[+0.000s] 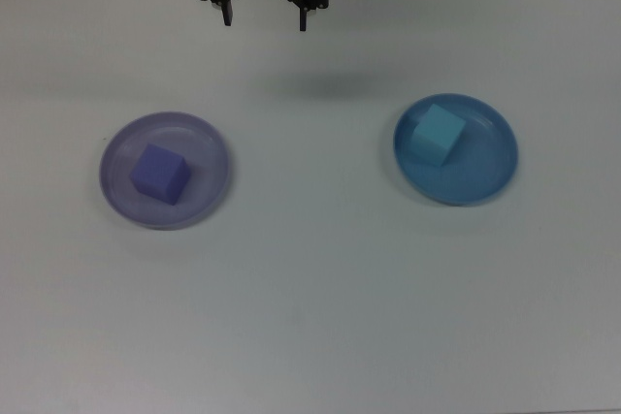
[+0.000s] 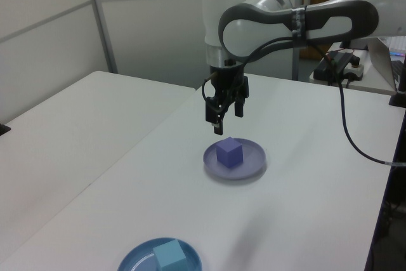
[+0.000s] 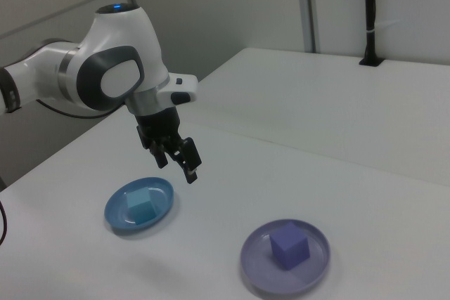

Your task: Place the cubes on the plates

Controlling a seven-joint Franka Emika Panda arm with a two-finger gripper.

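Observation:
A violet-blue cube [image 1: 160,174] rests inside the lavender plate [image 1: 206,203] at the top view's left. A light cyan cube [image 1: 438,134] sits in the blue plate [image 1: 477,179] at the top view's right, toward that plate's far left side. My gripper [image 1: 266,18] hangs open and empty above the table's far edge, between the two plates and apart from both. In the left view the gripper [image 2: 227,120] appears above the violet-blue cube [image 2: 229,152]. In the right view the gripper [image 3: 177,168] floats above and beside the blue plate [image 3: 163,191].
The plates stand on a wide white table [image 1: 310,317]. A second white table surface [image 2: 57,125] adjoins at the left view's left. A black cable [image 2: 355,138] trails over the left view's right, near a desk with equipment [image 2: 342,61].

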